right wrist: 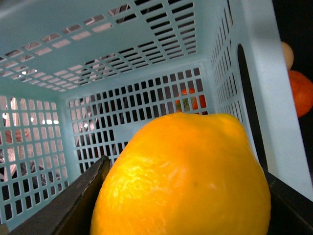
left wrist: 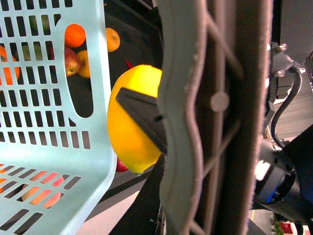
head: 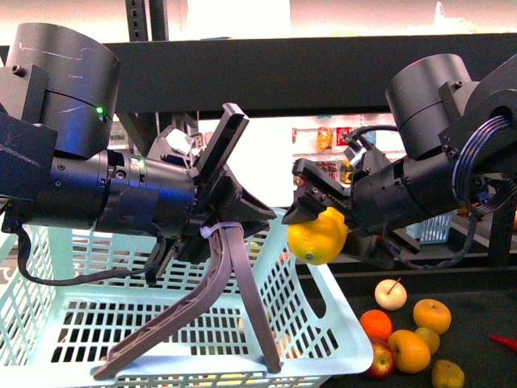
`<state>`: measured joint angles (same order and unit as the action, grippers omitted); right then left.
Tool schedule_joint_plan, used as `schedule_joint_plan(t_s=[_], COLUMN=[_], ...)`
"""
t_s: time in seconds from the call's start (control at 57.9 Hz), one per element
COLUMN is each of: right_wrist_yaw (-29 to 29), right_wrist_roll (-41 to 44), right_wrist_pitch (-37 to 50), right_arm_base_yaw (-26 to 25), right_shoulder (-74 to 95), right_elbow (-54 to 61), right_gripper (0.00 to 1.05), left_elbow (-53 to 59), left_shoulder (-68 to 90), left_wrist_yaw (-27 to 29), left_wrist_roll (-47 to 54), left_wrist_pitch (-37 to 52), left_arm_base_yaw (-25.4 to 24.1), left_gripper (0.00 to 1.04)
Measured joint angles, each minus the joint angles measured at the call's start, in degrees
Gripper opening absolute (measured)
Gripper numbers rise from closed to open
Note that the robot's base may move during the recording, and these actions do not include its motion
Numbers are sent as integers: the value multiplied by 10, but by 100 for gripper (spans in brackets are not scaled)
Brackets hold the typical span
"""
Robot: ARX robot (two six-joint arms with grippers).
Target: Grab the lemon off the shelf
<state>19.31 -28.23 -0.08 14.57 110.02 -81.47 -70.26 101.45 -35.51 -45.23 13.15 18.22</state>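
Black metal shelf spans the front view, with loose fruit on a dark tier. An oval yellow lemon is clamped in the right pincer, off the shelf and just beside a pale blue slotted plastic basket. Its grey handle is gripped by the left pincer.

In the left wrist view, the lemon is seen between basket and handle.

In the right wrist view, the lemon is framed against the basket.

Pale blue slotted basket, grey handle raised, orange and pale apple lying beside it
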Motion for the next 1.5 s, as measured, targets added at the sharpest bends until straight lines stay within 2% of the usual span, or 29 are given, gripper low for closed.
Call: schedule_joint_plan(t_s=[0.138,0.19,0.311,0.397,0.518,0.777,0.881,0.95,1.019,1.192,1.313,1.451,1.503], right_wrist_yaw=[-5,-10,-62,-114,-155,-168,-162,-113,-61,-36,-70,-101,-153], right_wrist_roll=[12,13,33,63,114,239,280,279,280,280,280,280,281], right_wrist_pitch=[10,19,57,91,131,210,210,209,174,52,8,3,-1], right_arm_base_yaw=[4,2,-18,-63,-112,-184,-215,-243,-278,-299,-277,-242,-209], right_shoulder=[9,9,-7,-56,-132,-369,-483,-560,-682,-905,-1026,-1054,-1060], right_elbow=[10,12,26,58,115,340,434,496,592,713,759,775,778], right_gripper=[103,102,102,102,102,102,102,95,80,52,33,12,5], left_elbow=[0,0,0,0,0,0,0,0,0,0,0,0,0], left_shoulder=[0,0,1,1,1,1,1,1,1,1,1,1,1], left_wrist_yaw=[0,-2,-1,1,5,-3,-5,-4,0,1,-1,0,0], left_wrist_roll=[0,-1,-2,-2,0,-1,-4,-4,-3,-2,-4,-4,-4], left_wrist_pitch=[0,0,0,0,0,0,0,0,0,0,0,0,0], left_arm_base_yaw=[0,0,0,-1,-2,0,-1,-1,-1,-1,-1,0,0], left_gripper=[11,11,11,11,11,11,11,11,11,11,11,11,11])
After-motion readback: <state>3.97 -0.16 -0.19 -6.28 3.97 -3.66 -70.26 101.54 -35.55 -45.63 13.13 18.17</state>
